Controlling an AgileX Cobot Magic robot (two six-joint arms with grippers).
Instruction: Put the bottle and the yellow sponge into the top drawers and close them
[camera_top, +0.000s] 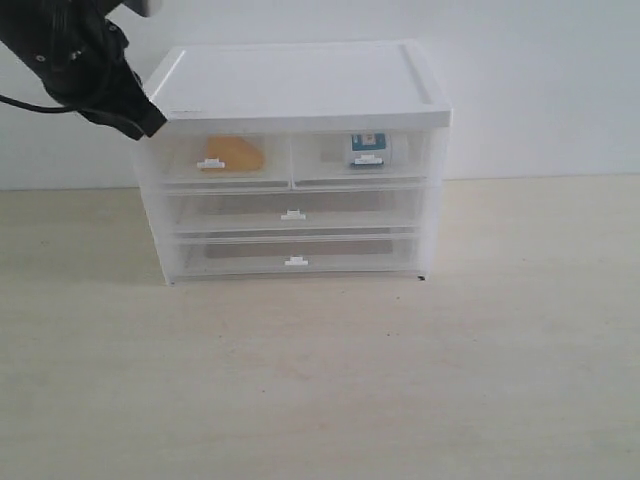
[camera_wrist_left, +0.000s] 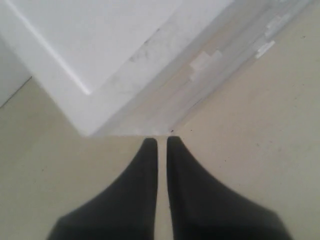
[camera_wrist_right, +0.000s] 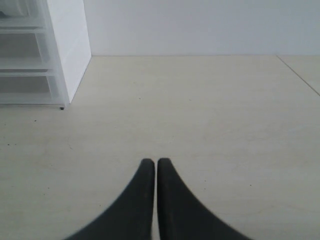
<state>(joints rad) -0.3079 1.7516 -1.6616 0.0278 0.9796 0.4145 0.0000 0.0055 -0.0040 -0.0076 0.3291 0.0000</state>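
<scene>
Surface: pale wood-grain table (camera_top: 320, 380) in front of a plain white wall (camera_top: 540, 90)
Cabinet: we see the white-topped cabinet (camera_top: 300, 75) at the back of the table, its drawer fronts facing the exterior camera
Yellow sponge: the yellow sponge (camera_top: 233, 153) lies inside the top-left drawer (camera_top: 180, 165), behind its clear front
Bottle: the bottle (camera_top: 368, 147) lies on its side inside the top-right drawer (camera_top: 415, 160)
Drawer fronts: both look flush with the frame, so we judge them closed, though clear plastic makes a slight gap hard to rule out
Left gripper: the left gripper (camera_wrist_left: 162, 141) is clenched, fingers nearly touching with nothing between them; it hangs by the cabinet's upper left front corner, apart from it
Right gripper: the right gripper (camera_wrist_right: 152, 162) is clenched and empty too, low over the table, well off the cabinet's right side and outside the exterior view
Key relation: from the left gripper the sponge's drawer lies just inward along the cabinet front, its tab handle (camera_wrist_left: 205, 60) ahead of the fingertips; the drawers slide front to back, so any last push must run toward the wall
Nearer arm: left, by far, for both top drawers
Our judgement: the task looks complete; we expect only a withdrawal that keeps off the cabinet corner
</scene>
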